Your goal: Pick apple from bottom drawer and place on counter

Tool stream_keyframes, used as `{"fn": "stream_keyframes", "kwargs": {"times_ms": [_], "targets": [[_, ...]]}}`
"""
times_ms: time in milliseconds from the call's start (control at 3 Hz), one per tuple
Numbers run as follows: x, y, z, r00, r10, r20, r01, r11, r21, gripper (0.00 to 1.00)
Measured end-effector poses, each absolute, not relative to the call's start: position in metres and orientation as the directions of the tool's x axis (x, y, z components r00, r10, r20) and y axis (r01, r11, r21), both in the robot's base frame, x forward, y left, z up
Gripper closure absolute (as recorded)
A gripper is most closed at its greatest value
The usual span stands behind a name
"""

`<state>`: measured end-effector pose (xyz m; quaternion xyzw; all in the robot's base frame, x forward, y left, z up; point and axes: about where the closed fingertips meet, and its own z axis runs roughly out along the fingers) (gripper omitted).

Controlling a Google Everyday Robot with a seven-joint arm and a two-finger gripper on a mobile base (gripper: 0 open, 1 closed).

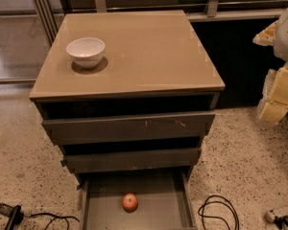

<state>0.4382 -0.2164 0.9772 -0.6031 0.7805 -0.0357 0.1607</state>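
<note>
The apple (130,202), small and red with yellowish patches, lies on the flat grey floor of the open bottom drawer (158,210), near its middle. The counter (149,56) is the glossy tan top of the dark cabinet, above the drawers. My gripper (277,92), pale yellow on a white arm, hangs at the right edge of the camera view, beside the cabinet above the height of the counter. It is far from the apple, up and to the right of it, and holds nothing that I can see.
A white bowl (86,51) stands on the counter's left side. Two upper drawers (129,127) with scuffed fronts stick out slightly above the bottom drawer. Cables (218,210) lie on the speckled floor at right, a black plug (9,213) at left. Glass panels stand behind.
</note>
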Motion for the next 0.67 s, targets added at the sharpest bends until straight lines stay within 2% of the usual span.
{"fn": "stream_keyframes", "kwargs": {"times_ms": [667], "targets": [[0.4385,-0.2155,0.9712,-0.226,-0.947,-0.227,-0.934,0.277,-0.227,0.00]]}}
